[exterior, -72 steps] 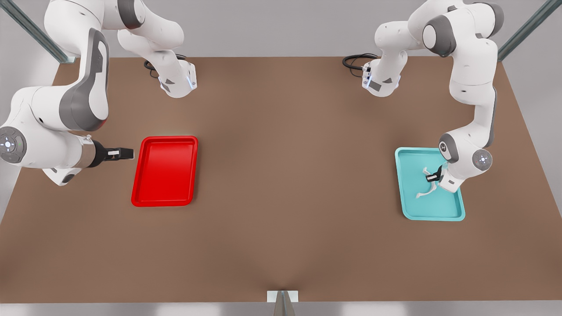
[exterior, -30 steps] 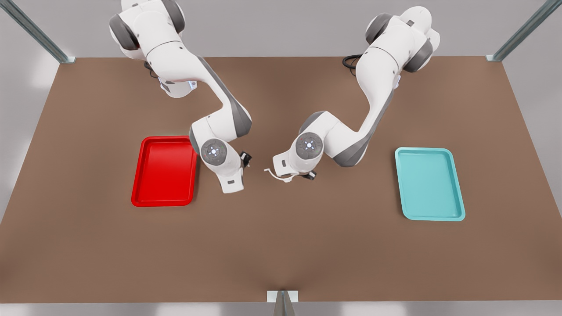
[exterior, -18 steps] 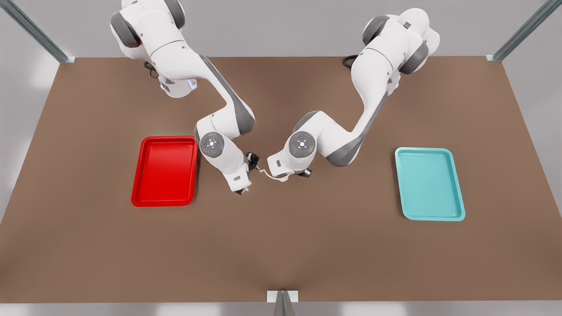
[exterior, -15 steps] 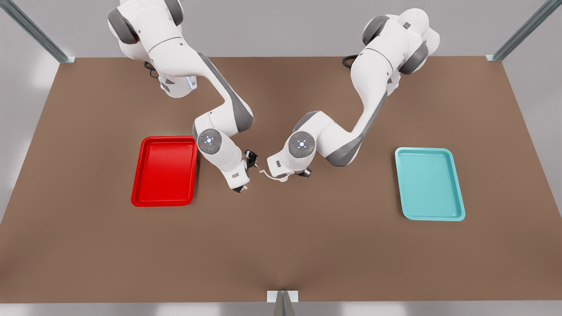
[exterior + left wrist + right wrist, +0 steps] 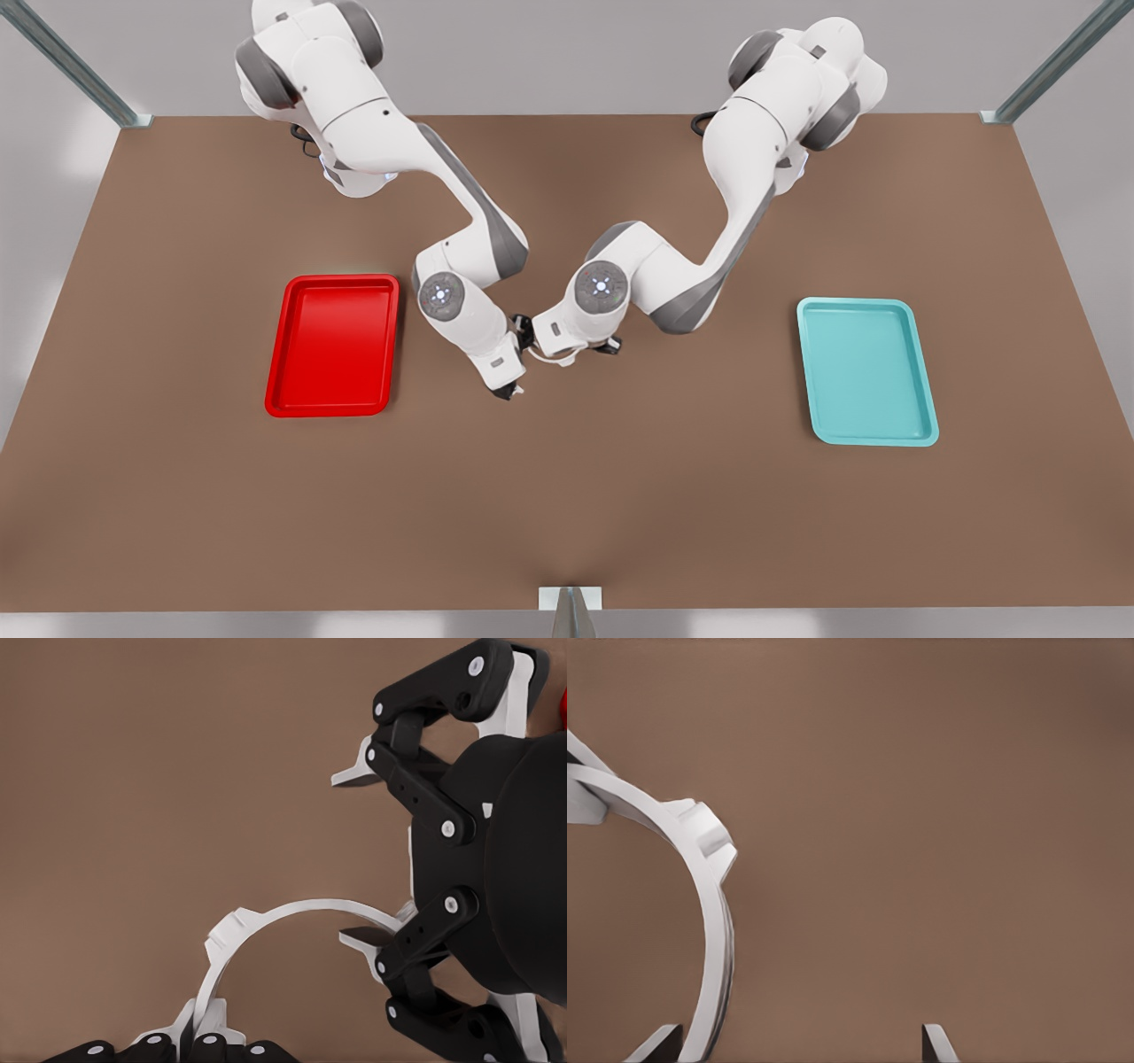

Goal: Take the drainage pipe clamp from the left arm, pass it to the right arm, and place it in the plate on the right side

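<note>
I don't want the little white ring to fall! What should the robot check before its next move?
1. Left gripper pinches one end of the drainage pipe clamp: ok.
2. Right gripper is open with the clamp's other end between its fingers: ok.
3. Clamp sits midway between the right fingers: not ok, it lies close to one finger.
4. Right gripper has shut on the clamp, so the left may let go: not ok.
5. The plate has room for the clamp: ok.
</note>
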{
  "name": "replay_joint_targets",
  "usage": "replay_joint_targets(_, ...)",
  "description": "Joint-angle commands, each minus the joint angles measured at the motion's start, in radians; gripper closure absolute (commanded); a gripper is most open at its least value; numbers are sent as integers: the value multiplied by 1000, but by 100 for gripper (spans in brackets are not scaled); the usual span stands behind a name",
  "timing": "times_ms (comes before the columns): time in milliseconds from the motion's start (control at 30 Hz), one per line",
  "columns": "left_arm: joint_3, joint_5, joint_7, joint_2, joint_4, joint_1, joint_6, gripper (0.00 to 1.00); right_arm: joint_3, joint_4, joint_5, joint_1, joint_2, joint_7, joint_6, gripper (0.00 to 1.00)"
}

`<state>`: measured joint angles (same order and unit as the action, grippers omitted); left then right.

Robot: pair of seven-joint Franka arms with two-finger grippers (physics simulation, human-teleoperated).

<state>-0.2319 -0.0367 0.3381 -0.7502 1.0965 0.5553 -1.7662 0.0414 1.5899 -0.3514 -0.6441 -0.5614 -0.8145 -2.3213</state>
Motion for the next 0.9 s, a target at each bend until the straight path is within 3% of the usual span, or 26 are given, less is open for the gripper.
replay_joint_targets(0,0,1,64,-3,-4,5,-9,79,0,-5,-11,-2,-6,-69,-26,0)
replay_joint_targets(267,-1,1,76,-6,-4,11,-7,79,-15,-13,-11,-8,-45,-69,-85,0)
replay_joint_targets(300,-3,1,76,-6,-4,11,-7,79,-14,-18,-11,-11,-51,-68,-87,4)
replay_joint_targets(333,-3,1,76,-6,-4,11,-7,79,-14,-18,-9,-17,-49,-66,-87,49)
replay_joint_targets(367,-3,1,76,-6,-4,11,-7,79,-14,-21,-9,-26,-48,-58,-87,79)
replay_joint_targets(533,0,1,76,-8,-12,17,-7,79,-14,-22,-11,-19,-46,-64,-86,79)
replay_joint_targets(567,0,1,76,-8,-12,17,-7,47,-14,-21,-11,-16,-46,-68,-84,79)
replay_joint_targets(600,0,-12,76,-11,-12,18,-7,0,-14,-21,-11,-16,-46,-68,-82,79)
replay_joint_targets(867,5,-11,49,-1,-20,3,10,0,-2,2,6,26,-25,-71,-56,79)
